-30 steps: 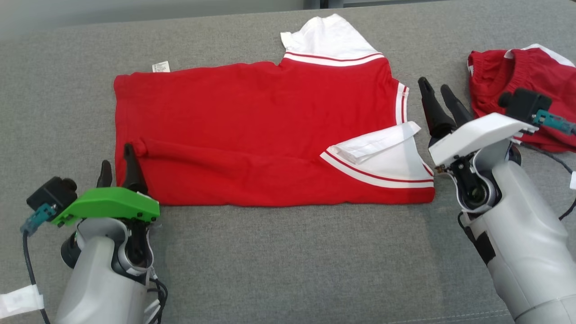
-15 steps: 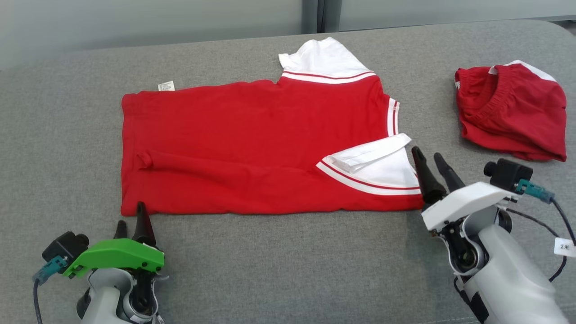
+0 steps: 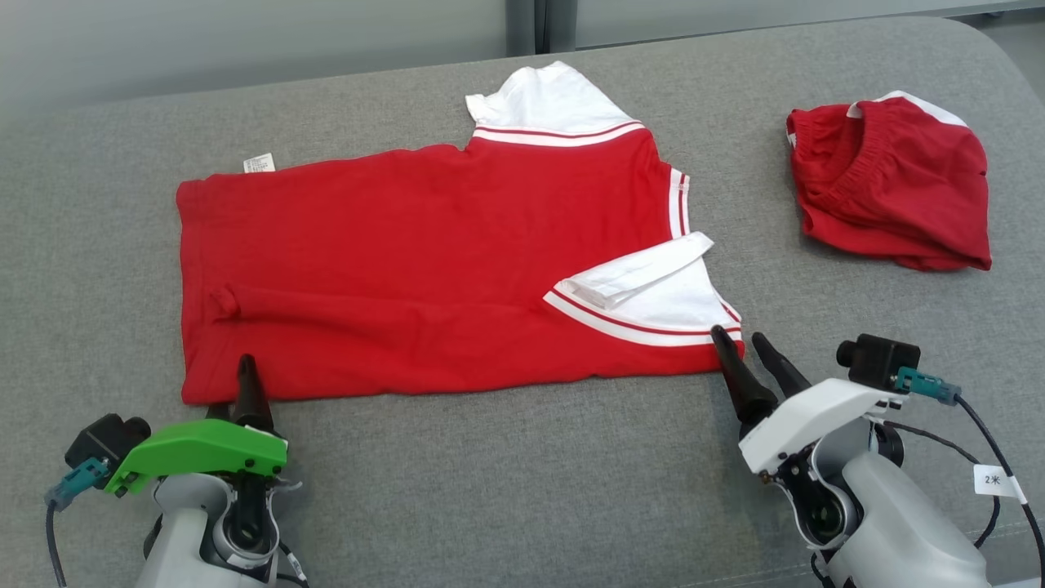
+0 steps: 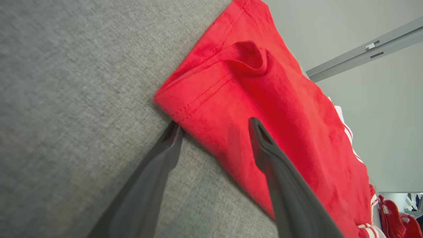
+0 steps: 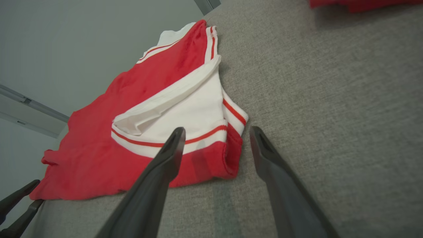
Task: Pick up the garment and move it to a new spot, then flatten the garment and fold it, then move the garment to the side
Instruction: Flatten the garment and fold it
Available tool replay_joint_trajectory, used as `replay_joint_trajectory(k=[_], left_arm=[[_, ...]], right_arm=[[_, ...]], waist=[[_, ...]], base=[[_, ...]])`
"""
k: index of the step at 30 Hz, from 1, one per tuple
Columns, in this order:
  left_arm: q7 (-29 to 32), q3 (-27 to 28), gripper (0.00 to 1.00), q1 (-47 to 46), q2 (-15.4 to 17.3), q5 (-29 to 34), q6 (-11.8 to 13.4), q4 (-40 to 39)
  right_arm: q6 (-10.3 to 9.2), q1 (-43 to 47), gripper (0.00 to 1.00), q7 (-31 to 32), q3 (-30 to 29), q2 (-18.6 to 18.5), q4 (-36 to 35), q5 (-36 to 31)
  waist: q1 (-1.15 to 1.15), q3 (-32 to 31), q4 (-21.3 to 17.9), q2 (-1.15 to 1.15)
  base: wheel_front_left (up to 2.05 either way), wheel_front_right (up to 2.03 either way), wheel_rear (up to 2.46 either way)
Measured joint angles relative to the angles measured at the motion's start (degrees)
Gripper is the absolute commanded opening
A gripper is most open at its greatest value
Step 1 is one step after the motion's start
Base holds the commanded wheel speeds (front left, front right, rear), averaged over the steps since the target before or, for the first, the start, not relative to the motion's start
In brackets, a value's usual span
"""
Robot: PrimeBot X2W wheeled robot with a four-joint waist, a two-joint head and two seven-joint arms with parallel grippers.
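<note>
The garment [image 3: 424, 269] is a red shirt with white, red-striped sleeves, lying folded lengthwise and flat on the grey cushion [image 3: 522, 490]. My left gripper [image 3: 231, 388] stands open at the shirt's front left corner. In the left wrist view the left gripper [image 4: 214, 125] straddles that corner of the garment [image 4: 264, 99], one finger over the cloth and one over the cushion. My right gripper [image 3: 737, 335] is open at the front right corner. In the right wrist view the right gripper [image 5: 217, 129] frames the red hem below the white sleeve of the garment [image 5: 132, 99]. Nothing is held.
A second red piece with an elastic waistband [image 3: 890, 188] lies bunched at the far right of the cushion. A pale wall rises behind the cushion's back edge. A white label [image 3: 259, 162] sticks out at the shirt's far left corner. Bare grey cushion stretches along the front.
The head view has shifted. Relative to the shirt, both grippers have drawn back toward me: the left from over the cloth to the front hem, the right from beside the collar to the front right corner.
</note>
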Motion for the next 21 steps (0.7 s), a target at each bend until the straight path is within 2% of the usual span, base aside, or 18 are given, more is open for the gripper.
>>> replay_joint_trajectory(k=[2,10,13,14,15,17,19,21], left_arm=[[-0.41,-0.12,0.5,-0.79,0.0,-0.03,0.04,-0.09],[-0.94,-2.01,0.14,-1.39,-0.08,-0.51,0.04,0.05],[-1.44,-2.12,0.05,-1.4,-0.11,-1.4,0.03,0.16],[-1.62,-2.13,0.05,-1.4,-0.11,-1.66,0.02,0.24],[-1.69,-2.15,0.04,-1.4,-0.12,-1.83,-0.02,0.33],[-1.86,-2.26,0.05,-1.48,-0.15,-2.29,-0.03,0.59],[-1.87,-2.4,0.01,-1.74,-0.18,-2.54,-0.13,0.98],[-1.93,-2.56,0.0,-2.16,-0.21,-3.22,-0.23,1.48]], right_arm=[[0.08,0.54,1.0,0.26,0.32,0.0,0.33,0.0],[0.42,1.51,1.0,0.53,0.46,0.07,1.85,0.24],[0.42,1.04,1.0,1.08,1.13,0.51,2.19,0.3],[0.42,0.64,0.78,1.48,1.26,0.86,2.37,0.52],[0.42,0.34,0.5,1.53,1.32,1.18,2.48,0.87],[0.42,-0.29,0.27,1.53,1.4,1.68,2.97,1.27],[0.42,-0.83,0.04,1.52,1.42,1.76,3.36,1.31],[0.42,-0.99,0.0,1.44,1.42,1.75,3.98,1.33]], waist=[[0.0,0.41,-0.14,0.0],[0.0,0.78,0.96,0.0],[0.0,0.74,1.47,0.0],[0.0,0.73,1.55,0.0],[0.0,0.72,1.6,0.0],[0.0,0.7,1.7,0.0],[0.0,0.64,1.81,0.0],[0.0,0.47,1.92,0.0]], base=[[0.0,0.0,0.0],[0.0,0.0,0.0],[0.0,0.0,0.0],[0.0,0.0,0.0],[0.0,0.0,0.0],[0.0,0.0,0.0],[0.0,0.0,0.0],[0.0,0.0,0.0]])
